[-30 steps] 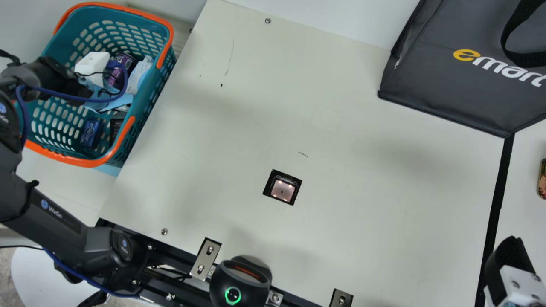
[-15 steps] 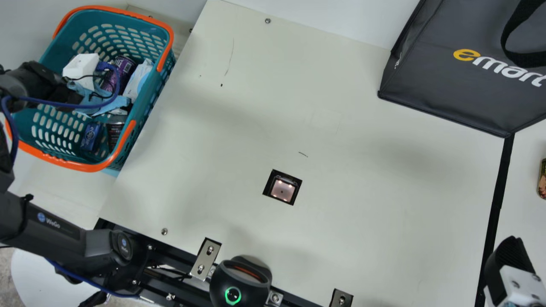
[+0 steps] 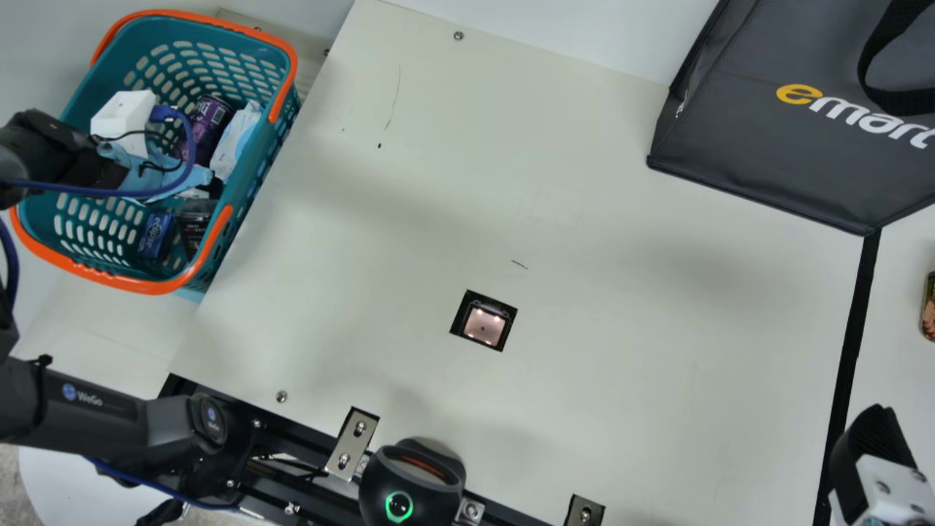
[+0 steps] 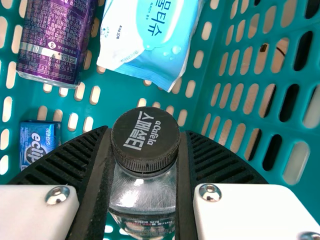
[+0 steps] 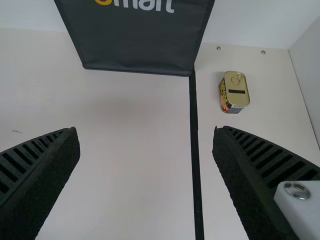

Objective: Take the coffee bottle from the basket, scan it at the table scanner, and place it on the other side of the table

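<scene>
since a second ago, the left arm is shifting toward the main view's left. the left gripper is clamping its ribbed black fingers on the smooth, clear coffee bottle, under whose round, ridged cap the body is sitting inside the perforated teal basket. near it are lying a glossy purple can, a small blue box and a soft wipes pack, while the right gripper is holding its fingers wide apart.

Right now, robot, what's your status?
Left gripper shut on the coffee bottle, inside the basket. Right gripper open, holding nothing. Purple can and wipes packet close by.
</scene>
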Controlling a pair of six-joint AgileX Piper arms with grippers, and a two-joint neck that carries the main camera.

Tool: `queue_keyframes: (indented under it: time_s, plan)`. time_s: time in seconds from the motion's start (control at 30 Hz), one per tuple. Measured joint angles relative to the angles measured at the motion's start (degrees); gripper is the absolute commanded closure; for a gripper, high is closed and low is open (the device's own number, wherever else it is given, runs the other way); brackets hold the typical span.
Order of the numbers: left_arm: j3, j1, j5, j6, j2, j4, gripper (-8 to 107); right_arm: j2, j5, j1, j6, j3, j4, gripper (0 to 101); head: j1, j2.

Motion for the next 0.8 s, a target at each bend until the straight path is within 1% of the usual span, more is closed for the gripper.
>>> queue_keyframes:
  time_s: [0.37,0.8]
  plan:
    - [1.53,0.94,-0.13,0.85,-3.35,-0.52,107,0.0,0.0,0.0,0.0,0.0,0.0,6,-0.09,0.0]
    - [1.5,1.17,-0.96,-0.7,-6.65,-0.16,107,0.0,0.0,0.0,0.0,0.0,0.0,6,-0.09,0.0]
